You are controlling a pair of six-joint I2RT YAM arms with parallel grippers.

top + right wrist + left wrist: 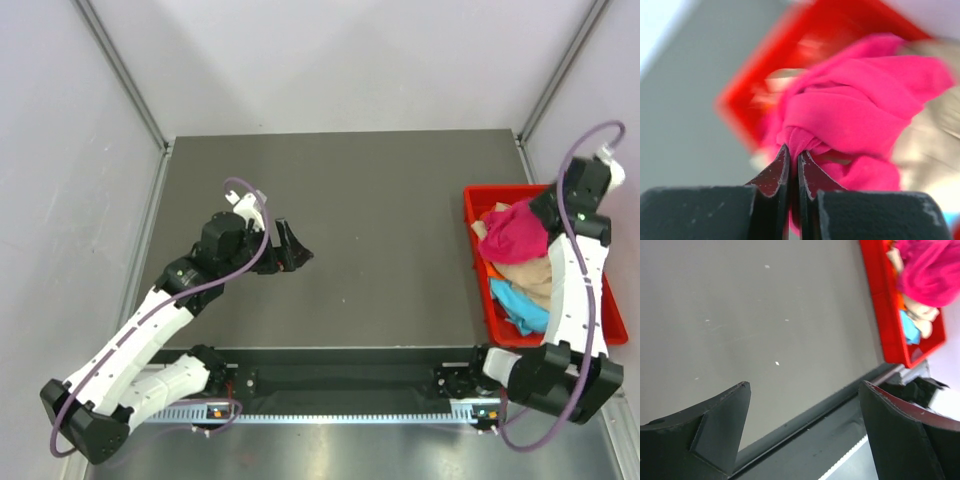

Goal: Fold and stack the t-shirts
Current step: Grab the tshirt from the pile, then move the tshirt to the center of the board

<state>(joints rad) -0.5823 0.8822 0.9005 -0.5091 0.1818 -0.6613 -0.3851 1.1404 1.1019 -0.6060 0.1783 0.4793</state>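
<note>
A magenta-pink t-shirt [513, 235] hangs bunched above the red bin [472, 215] at the table's right edge. My right gripper [794, 151] is shut on a fold of the pink t-shirt [855, 110], lifting it over the bin. A tan-beige t-shirt [530, 275], a turquoise-blue t-shirt [520, 305] and a sliver of an orange one [495, 272] lie in the bin beneath it. My left gripper [292, 250] is open and empty over the dark table, left of centre; in the left wrist view its fingers [725, 415] stand wide apart.
The dark grey table [380, 200] spans the middle. The red bin shows at the upper right of the left wrist view [880, 300]. A metal rail [340, 410] runs along the near edge between the arm bases. Grey walls enclose the sides.
</note>
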